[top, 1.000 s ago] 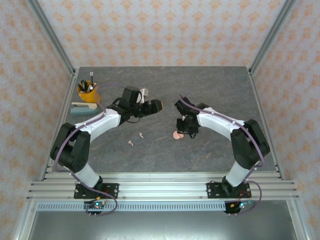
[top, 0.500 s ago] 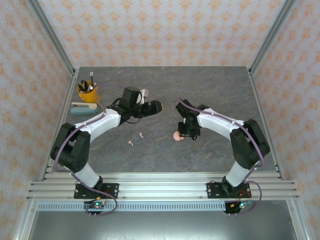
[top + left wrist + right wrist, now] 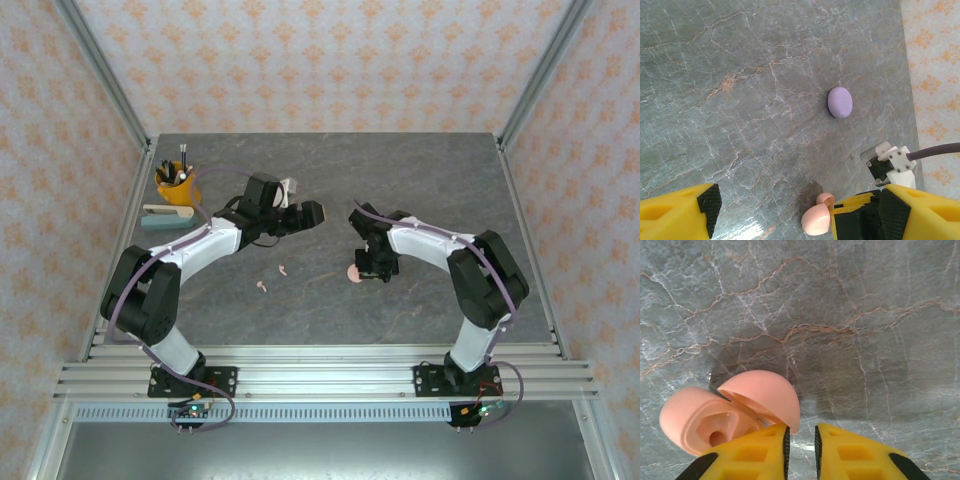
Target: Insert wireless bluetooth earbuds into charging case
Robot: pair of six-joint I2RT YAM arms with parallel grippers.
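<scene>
A pale pink charging case (image 3: 715,415) lies open on the stone table (image 3: 420,180), its lid (image 3: 762,397) raised and its cavities empty. The same case (image 3: 352,272) is mid-table in the top view. My right gripper (image 3: 800,445) is right above it, shut to a narrow slit with nothing between the fingers; its left fingertip touches the lid's rim. Two pale pink earbuds (image 3: 283,269) (image 3: 262,286) lie loose to the case's left. A shut lilac case (image 3: 840,102) lies farther out. My left gripper (image 3: 306,213) hovers open and empty. The lilac earbuds are out of view.
A yellow cup of pens (image 3: 176,184) and a flat teal box (image 3: 165,215) stand at the table's far left. The patterned wall (image 3: 935,75) rises past the table's edge in the left wrist view.
My right gripper has come down and toward the near side onto the pink case. The left arm has stayed put.
</scene>
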